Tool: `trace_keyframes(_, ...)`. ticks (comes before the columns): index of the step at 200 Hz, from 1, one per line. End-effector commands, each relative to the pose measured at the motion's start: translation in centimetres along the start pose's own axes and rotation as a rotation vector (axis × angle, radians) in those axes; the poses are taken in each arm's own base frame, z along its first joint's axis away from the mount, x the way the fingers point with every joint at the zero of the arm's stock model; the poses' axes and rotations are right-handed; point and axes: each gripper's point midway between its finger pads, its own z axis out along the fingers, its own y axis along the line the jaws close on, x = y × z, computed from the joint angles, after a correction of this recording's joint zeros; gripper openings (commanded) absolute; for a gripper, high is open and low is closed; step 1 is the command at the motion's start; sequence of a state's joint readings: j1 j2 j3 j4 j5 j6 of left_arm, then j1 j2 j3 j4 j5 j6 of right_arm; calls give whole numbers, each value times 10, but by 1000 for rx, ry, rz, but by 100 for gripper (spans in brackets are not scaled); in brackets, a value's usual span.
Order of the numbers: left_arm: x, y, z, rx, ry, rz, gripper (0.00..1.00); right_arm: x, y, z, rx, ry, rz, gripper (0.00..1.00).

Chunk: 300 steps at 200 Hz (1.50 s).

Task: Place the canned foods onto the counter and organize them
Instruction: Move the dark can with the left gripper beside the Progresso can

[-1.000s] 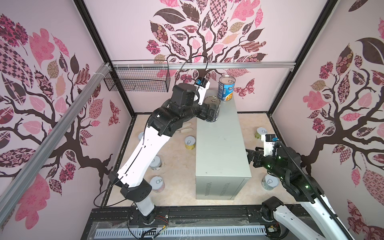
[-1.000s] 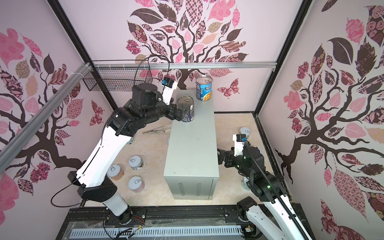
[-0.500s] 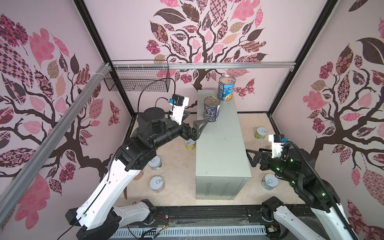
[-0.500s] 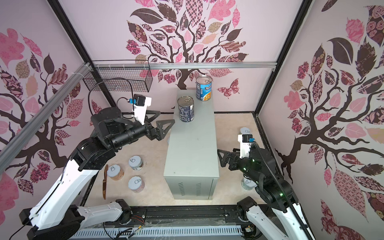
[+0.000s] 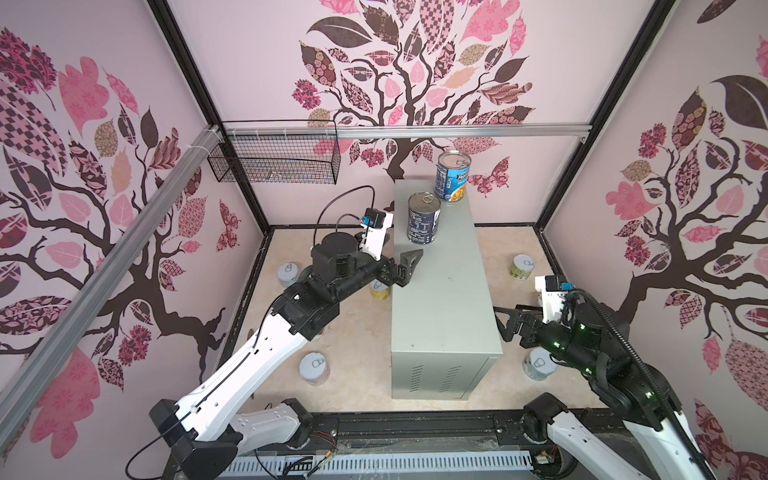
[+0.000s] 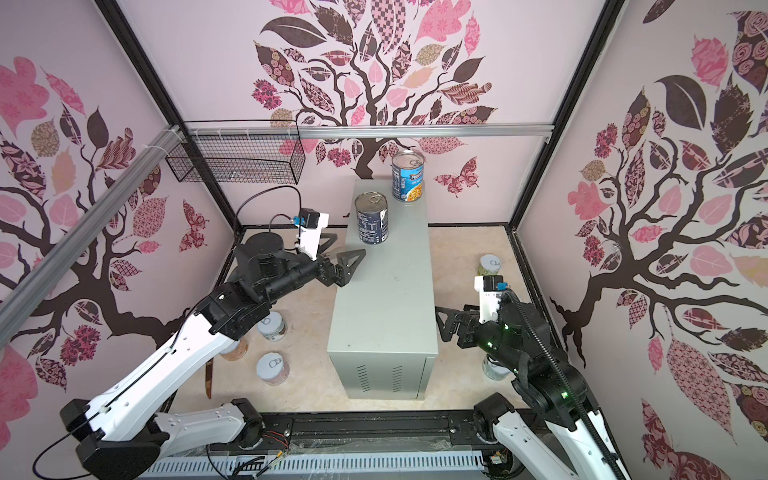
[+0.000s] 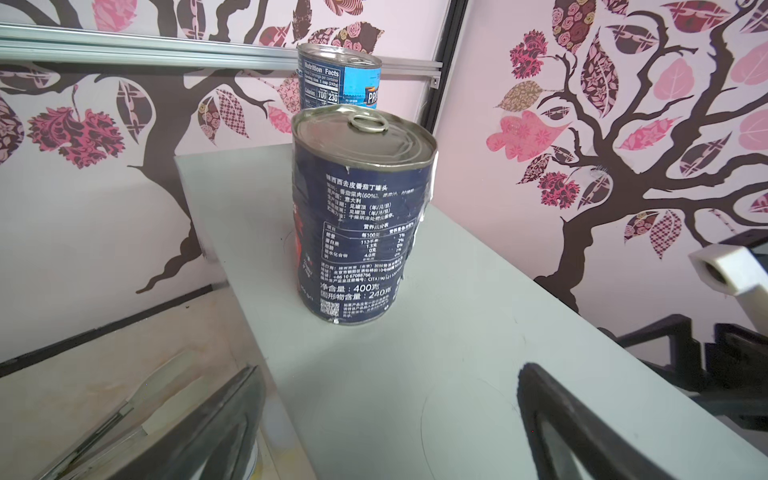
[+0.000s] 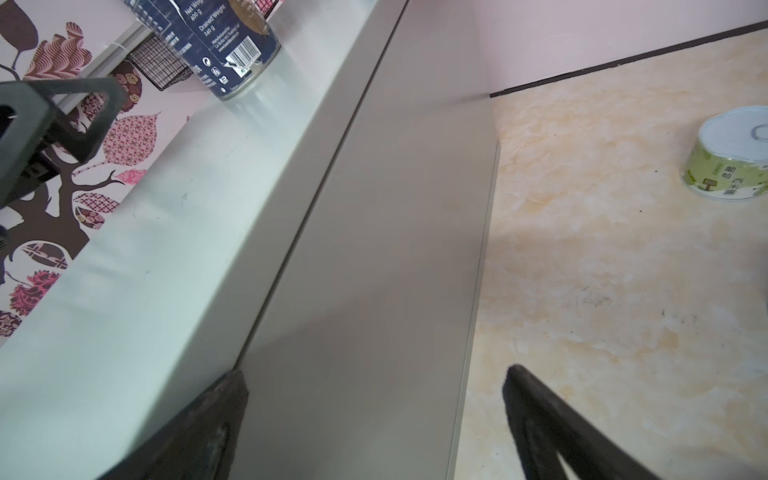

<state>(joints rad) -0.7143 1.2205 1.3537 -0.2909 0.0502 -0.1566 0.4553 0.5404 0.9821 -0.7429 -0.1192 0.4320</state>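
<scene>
Pulled back from the dark navy tin it was up against a second ago, the left claw hangs wide and empty over the left edge of the surface, as both top views show. The right claw, equally wide and holding nothing, waits just beside the surface's right wall. The navy tin stands upright towards the far end, with the blue tin just behind it at the back. Several short tins are still down on the floor. A yellow-labelled tin sits below the left claw, beside the surface's wall, and a green-labelled tin lies on the right side. Adjusting the navy tin appears to be the step in hand. It would go best with a straight approach clear of the surface's top, jaws straddling the navy tin's sides, then a placement in line with the blue tin.
</scene>
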Motion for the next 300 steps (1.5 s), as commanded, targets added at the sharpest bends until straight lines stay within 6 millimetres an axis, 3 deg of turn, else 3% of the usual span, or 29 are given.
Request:
trace_keyframes(1, -6, 0, 19, -1, -44, 29, 98, 2, 23, -2, -119, 16, -8, 100)
trace_keyframes(78, -15, 10, 62, -62, -79, 28, 98, 9, 20, -5, -105, 31, -26, 100)
trace_keyframes(150, -18, 25, 78, -148, -93, 60, 91, 9, 19, -5, -103, 19, -30, 100)
trace_keyframes(201, -21, 30, 88, -171, -90, 99, 85, 4, 9, 9, -50, 1, -45, 100)
trace_keyframes(230, -25, 34, 93, -185, -95, 122, 74, 2, 5, 20, -26, 5, -53, 100)
trace_keyframes(262, -29, 40, 98, -183, -104, 113, 70, 1, 6, 32, -28, 4, -43, 100)
trace_keyframes(300, -36, 62, 108, -184, -111, 60, 66, -2, 6, 42, -24, 7, -52, 100)
